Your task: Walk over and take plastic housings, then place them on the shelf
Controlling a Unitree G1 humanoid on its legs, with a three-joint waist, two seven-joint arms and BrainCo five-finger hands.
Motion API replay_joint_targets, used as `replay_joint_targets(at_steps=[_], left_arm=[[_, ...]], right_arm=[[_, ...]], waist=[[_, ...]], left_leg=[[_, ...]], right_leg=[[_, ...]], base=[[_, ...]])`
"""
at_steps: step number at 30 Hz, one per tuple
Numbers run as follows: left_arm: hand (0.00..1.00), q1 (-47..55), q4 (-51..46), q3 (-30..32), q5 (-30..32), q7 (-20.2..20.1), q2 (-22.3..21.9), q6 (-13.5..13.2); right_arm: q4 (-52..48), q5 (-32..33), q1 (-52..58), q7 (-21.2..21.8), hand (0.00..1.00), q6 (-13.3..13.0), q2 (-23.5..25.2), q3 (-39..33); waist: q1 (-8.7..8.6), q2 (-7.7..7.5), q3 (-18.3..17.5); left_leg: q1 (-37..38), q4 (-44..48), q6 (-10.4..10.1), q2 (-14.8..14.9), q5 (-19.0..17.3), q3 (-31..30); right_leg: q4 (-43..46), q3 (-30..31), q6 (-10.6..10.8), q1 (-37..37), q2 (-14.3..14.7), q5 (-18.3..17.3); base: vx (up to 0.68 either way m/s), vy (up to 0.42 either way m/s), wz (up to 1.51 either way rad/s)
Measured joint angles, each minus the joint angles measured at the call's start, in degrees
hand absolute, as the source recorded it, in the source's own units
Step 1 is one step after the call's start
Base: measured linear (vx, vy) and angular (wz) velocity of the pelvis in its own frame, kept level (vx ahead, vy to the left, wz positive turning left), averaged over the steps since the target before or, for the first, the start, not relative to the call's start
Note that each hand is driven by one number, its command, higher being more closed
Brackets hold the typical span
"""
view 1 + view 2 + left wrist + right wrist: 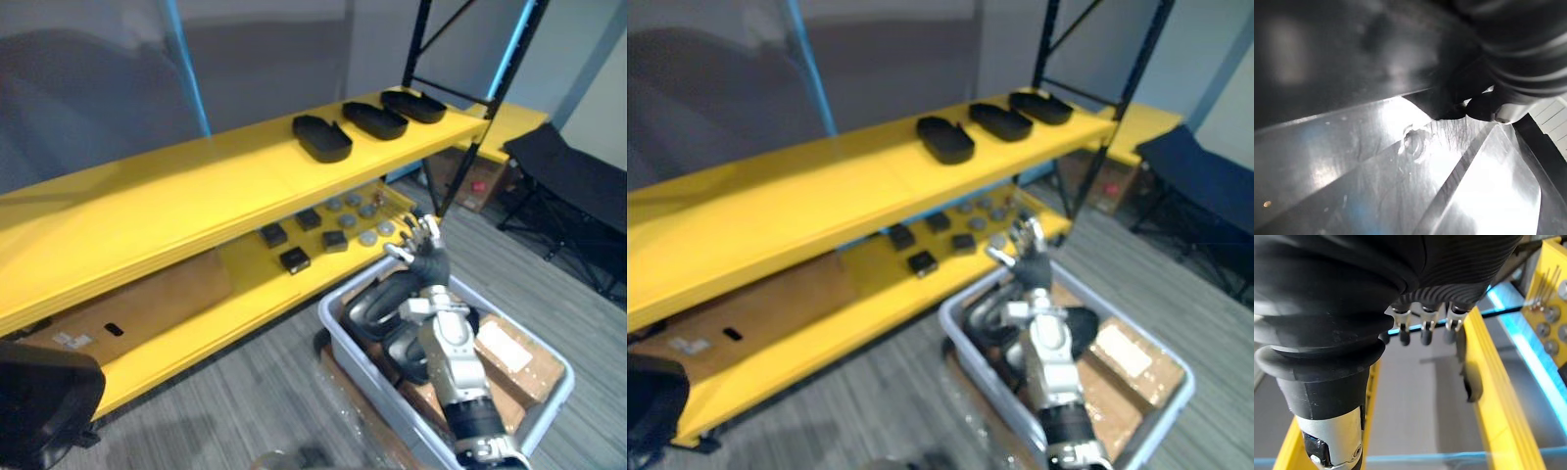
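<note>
Three black plastic housings (321, 137) (374, 119) (413, 106) lie in a row on the top board of the yellow shelf (147, 211). More dark housings (377, 299) sit in a grey bin (338, 323) on the floor at the lower right. My right hand (423, 245) hangs above the bin's far edge, close to the lower shelf board. It is open, its fingers (1422, 330) relaxed and holding nothing. The ribbed cover of my left hand (1518, 44) shows against a dark surface and a shiny sheet.
Small black parts (294, 258) and grey discs (367, 237) lie on the lower shelf board. A flat cardboard box (147, 304) rests there too. Cardboard (519, 357) fills the bin's right side. A black folding table (578, 181) stands right. A dark bulky shape (39, 401) sits lower left.
</note>
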Motion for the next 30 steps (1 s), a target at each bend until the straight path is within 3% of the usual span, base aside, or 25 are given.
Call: replay_joint_targets(at_steps=[4,5,6,7,8,14,19,22,25,27,29,30], left_arm=[[1.00,0.16,-0.01,-0.43,-1.36,-0.92,0.01,0.26],[1.00,0.10,-0.09,-1.30,-2.35,-1.43,0.11,0.30],[1.00,-0.18,-0.39,-2.67,-2.42,-2.53,0.34,0.46],[1.00,-0.34,-0.51,-3.84,-2.41,-3.34,0.49,0.53],[1.00,-0.44,-0.74,-6.14,-2.37,-4.81,0.77,1.06],[1.00,0.12,-3.55,-9.57,-4.62,-6.52,1.38,5.22],[1.00,0.30,-3.55,-10.89,-4.55,-6.62,1.41,5.27],[1.00,0.12,-3.55,-12.78,-4.35,-7.73,2.03,5.39],[1.00,-0.54,-3.35,-14.74,-4.32,-10.00,3.97,5.47],[1.00,-2.24,-1.80,-15.70,-4.26,-10.90,6.49,5.51],[1.00,-2.16,-1.18,-15.67,-4.28,-10.66,6.27,5.61],[1.00,-1.80,-1.02,-16.88,-4.28,-10.62,5.79,6.17]], right_arm=[[-0.01,-0.05,-0.03,0.98,0.00,-0.01,-0.37,0.02],[-0.19,-0.05,0.17,1.15,0.00,-0.01,-0.42,-0.10],[-0.79,-0.09,0.93,1.00,0.00,-0.01,-0.77,-0.29],[-1.10,-0.09,1.71,0.83,0.00,-0.01,-1.15,-0.50],[-1.21,-0.59,3.63,0.52,0.00,0.10,-2.44,-1.45],[-1.20,-4.94,5.16,2.02,0.00,0.81,-2.18,-2.24],[-1.40,-5.45,5.69,4.87,0.00,-1.63,-2.19,-2.92],[-3.61,-6.66,9.98,4.36,0.00,-3.45,-2.20,-5.02],[-6.39,-6.65,14.46,2.11,0.00,-3.56,-1.99,-7.45],[-7.02,-6.43,16.95,1.72,0.00,-4.60,-1.40,-10.10],[-7.10,-6.18,16.77,2.10,0.00,-5.71,-1.37,-10.65],[-7.09,-6.17,16.90,2.51,0.00,-6.48,-1.41,-11.74]], waist=[[-0.03,-0.35,0.15],[-0.65,-0.59,0.05],[-2.80,-0.90,0.20],[-3.68,-0.67,0.38],[-4.14,0.03,0.69],[-3.68,-1.24,1.42],[-4.49,-1.03,1.60],[-5.82,-0.37,1.95],[-8.09,-0.15,2.14],[-10.02,-0.56,2.46],[-9.66,-2.02,3.20],[-9.35,-1.38,3.55]], left_leg=[[-0.20,0.01,0.22,-0.19,-0.23,0.11],[-1.06,0.23,0.81,-0.36,-0.56,0.54],[-2.63,0.95,1.26,0.90,-0.42,5.00],[-3.26,1.53,1.15,1.92,-0.10,8.13],[-3.58,1.85,-0.56,2.37,1.15,10.05],[-3.69,1.22,0.19,-0.30,2.41,8.37],[-3.29,0.84,0.15,0.34,2.33,8.63],[-3.32,-0.41,0.43,0.21,2.48,5.00],[-2.84,-3.06,0.52,0.10,5.34,-1.65],[-3.97,-4.28,0.11,-0.27,7.55,-7.23],[-4.10,-3.18,0.01,-2.48,7.59,-5.94],[-4.07,-2.40,-0.06,-2.75,7.55,-5.36]], right_leg=[[0.02,-0.27,-0.15,0.01,-0.17,-0.18],[0.04,-1.75,-0.04,0.13,-0.49,-0.10],[0.08,-5.06,0.08,1.39,-0.97,-0.03],[0.30,-6.80,0.08,2.14,-1.14,-0.03],[1.72,-9.02,0.13,3.08,-2.00,-0.05],[4.60,-9.26,-0.01,3.17,-5.24,-0.15],[5.62,-8.73,-0.01,3.38,-4.67,-0.13],[8.79,-3.56,-0.09,3.97,-4.75,-0.18],[19.33,8.35,-2.31,0.80,-5.21,-1.59],[20.45,15.81,-3.86,-0.81,-1.51,-13.23],[15.31,15.02,-4.24,-0.72,-0.70,-13.39],[13.46,15.03,-2.65,0.98,-0.47,-12.80]], base=[[0.02,0.002,0.05],[0.06,0.003,0.70],[0.08,0.010,1.03],[0.07,0.078,1.39],[0.06,0.112,0.90],[0.09,0.120,0.39],[0.01,0.005,0.05],[0.10,0.150,0.61],[0.08,0.299,1.16],[0.00,0.023,1.21],[-0.02,-0.081,0.38],[-0.05,-0.044,0.06]])
